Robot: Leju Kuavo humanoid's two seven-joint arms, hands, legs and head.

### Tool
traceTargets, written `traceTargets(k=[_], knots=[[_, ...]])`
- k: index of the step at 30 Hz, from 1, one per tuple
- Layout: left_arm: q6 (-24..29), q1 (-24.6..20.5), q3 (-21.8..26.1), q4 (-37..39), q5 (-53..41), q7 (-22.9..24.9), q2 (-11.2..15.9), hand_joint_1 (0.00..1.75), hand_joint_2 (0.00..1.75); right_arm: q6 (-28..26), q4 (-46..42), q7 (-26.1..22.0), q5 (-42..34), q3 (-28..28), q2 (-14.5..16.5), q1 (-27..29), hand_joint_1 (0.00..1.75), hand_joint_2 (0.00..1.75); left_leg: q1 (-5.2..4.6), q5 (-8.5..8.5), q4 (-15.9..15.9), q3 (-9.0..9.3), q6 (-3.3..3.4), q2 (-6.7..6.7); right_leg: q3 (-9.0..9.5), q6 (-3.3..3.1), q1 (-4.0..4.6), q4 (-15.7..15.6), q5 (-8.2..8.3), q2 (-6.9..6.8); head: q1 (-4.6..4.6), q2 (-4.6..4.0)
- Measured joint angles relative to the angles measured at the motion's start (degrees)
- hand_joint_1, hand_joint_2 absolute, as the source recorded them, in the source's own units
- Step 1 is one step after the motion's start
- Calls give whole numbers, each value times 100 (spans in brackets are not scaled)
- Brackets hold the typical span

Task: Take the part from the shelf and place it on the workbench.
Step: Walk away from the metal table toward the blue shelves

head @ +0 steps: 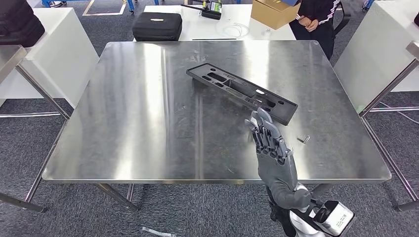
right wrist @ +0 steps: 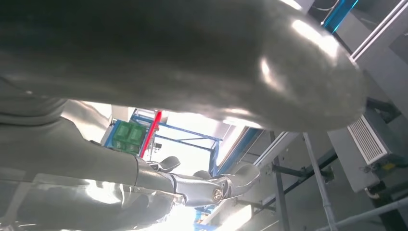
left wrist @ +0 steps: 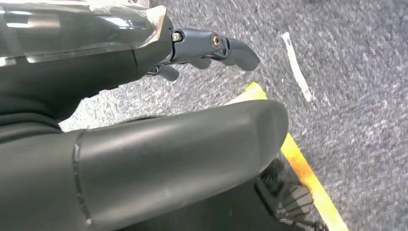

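Steel workbench (head: 148, 123) holds one black part (head: 240, 92); right hand (head: 269, 140) hovers beside it, fingers extended, empty.

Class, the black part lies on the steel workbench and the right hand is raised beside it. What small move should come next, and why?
Probably draw the right hand back toward the body. The black part already lies flat on the workbench, and the hand holds nothing, its fingers extended.

black part (head: 241, 92), silver workbench (head: 123, 128), grey hand (head: 271, 148)
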Motion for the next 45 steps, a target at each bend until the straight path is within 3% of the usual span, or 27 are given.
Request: traceTargets(k=[2,4,6,8,10,11,13,15,16,17,19,20,22,24,25,26,27,29,31,34,35,37,39,40,41,42,45], knots=[[8,3,0,12,1,1,-11,0,0,0,1,0,-1,-1,13,-15,0,0,-48,57,-74,-8,18,4,-8,77,-4,-24,57,-8,1,0],[11,4,0,21,2,2,-26,0,0,0,1,0,-1,-8,19,-20,0,0,-34,144,-144,-42,66,14,-66,139,-4,19,34,-19,3,0],[9,5,1,28,2,2,-36,0,0,-1,3,0,-1,-16,17,-23,0,0,-14,262,-197,-113,127,36,-246,123,6,404,-264,-22,20,0],[9,7,1,35,2,2,-39,0,0,-2,13,0,-2,-21,15,-24,0,0,-35,345,-196,-226,162,57,-495,98,8,1148,-693,-22,32,1],[9,9,1,38,2,2,-39,0,0,-2,32,0,-2,-25,12,-20,0,0,-51,416,-188,-317,164,73,-525,143,9,1555,-865,-22,31,1],[9,9,1,38,2,2,-39,0,0,-2,39,0,-2,-26,11,-20,0,0,-55,446,-184,-344,160,77,-368,186,9,1412,-816,-23,32,1],[9,9,2,38,2,0,-40,0,0,-2,46,0,-4,-26,11,-25,0,0,-58,493,-168,-377,135,78,203,241,11,574,-616,-28,34,1],[10,9,2,38,2,-5,-42,0,0,-1,50,-2,-9,-26,11,-26,0,0,-73,535,-147,-415,85,79,632,198,41,-106,-472,-30,31,1],[9,8,2,39,2,-7,-42,0,0,0,53,-3,-11,-28,10,-25,0,0,-80,556,-139,-431,59,80,694,160,57,-222,-460,-29,29,1],[9,8,2,40,2,-9,-42,0,0,2,56,-4,-11,-30,9,-21,0,0,-85,581,-137,-440,31,81,688,126,72,-222,-432,-27,25,1],[9,5,2,53,-2,-14,-39,0,0,6,61,-4,0,-34,6,-19,0,0,-86,554,-91,-480,-22,69,633,39,16,-256,-382,-33,23,1],[9,3,2,62,-5,-19,-40,0,0,7,62,-4,7,-36,5,-16,0,0,-80,438,20,-536,-56,56,602,-23,-15,-269,-343,-39,16,1],[-5,-2,2,81,-16,-28,-43,0,0,3,67,-5,14,-39,2,-1,0,0,-49,-8,567,-757,-135,33,524,-110,-46,-277,-263,-54,2,0],[-63,-6,2,93,-25,-32,-45,0,0,-3,79,15,23,-43,-11,28,0,0,-7,-375,1256,-986,-205,30,422,-118,-52,-267,-193,-64,-3,0],[-101,-9,2,100,-26,-34,-47,0,0,-6,89,33,33,-43,-22,44,0,0,12,-404,1413,-1003,-230,31,378,-103,-58,-259,-163,-66,-2,0],[-132,-12,2,109,-26,-36,-51,0,0,-11,102,51,42,-44,-36,58,0,0,32,-320,1341,-905,-251,32,340,-82,-68,-250,-137,-67,-3,0],[-152,-16,2,118,-26,-39,-55,0,0,-17,115,64,48,-44,-49,68,0,0,55,-161,1048,-695,-271,32,311,-57,-85,-238,-116,-66,-3,0],[-166,-23,3,135,-25,-45,-64,0,0,-31,132,68,43,-44,-73,76,0,0,81,103,238,-183,-293,11,267,-6,-97,-207,-81,-62,-5,1],[-170,-28,5,155,-13,-45,-84,0,0,-44,138,69,39,-44,-88,83,0,0,60,177,-138,16,-234,-34,231,60,-79,-185,-39,-59,2,1],[-161,-31,9,195,-2,-42,-111,0,0,-62,139,70,47,-42,-99,108,0,0,16,239,-156,-74,-58,-45,159,178,-72,-177,16,-52,10,0],[-157,-30,10,205,-1,-40,-118,0,0,-68,139,71,51,-41,-105,118,0,0,14,283,-167,-110,8,-35,93,186,-73,-86,-52,-50,18,0],[-155,-28,13,224,0,-38,-130,0,0,-79,139,73,55,-39,-116,132,0,0,11,374,-180,-206,114,-8,-181,137,-75,481,-399,-48,34,0],[-154,-28,16,242,1,-33,-136,0,0,-91,140,79,63,-37,-122,148,0,0,-19,453,-175,-321,161,9,-482,102,-55,1291,-786,-47,46,1],[-154,-28,18,252,2,-30,-140,0,0,-98,141,86,68,-37,-124,158,0,0,-40,489,-173,-369,171,15,-530,109,-43,1514,-881,-47,46,2],[-149,-29,19,264,4,-27,-146,0,0,-104,141,92,74,-37,-126,166,0,0,-60,522,-171,-408,177,16,-453,122,-29,1496,-886,-47,46,1],[-137,-30,19,278,5,-26,-155,0,0,-108,140,97,77,-37,-125,169,0,0,-78,552,-170,-437,178,15,-247,132,-8,1231,-812,-47,46,1],[-98,-39,20,327,7,-44,-186,0,0,-111,126,101,73,-37,-96,148,0,0,-125,624,-160,-481,151,15,553,63,95,-40,-510,-55,42,1]])
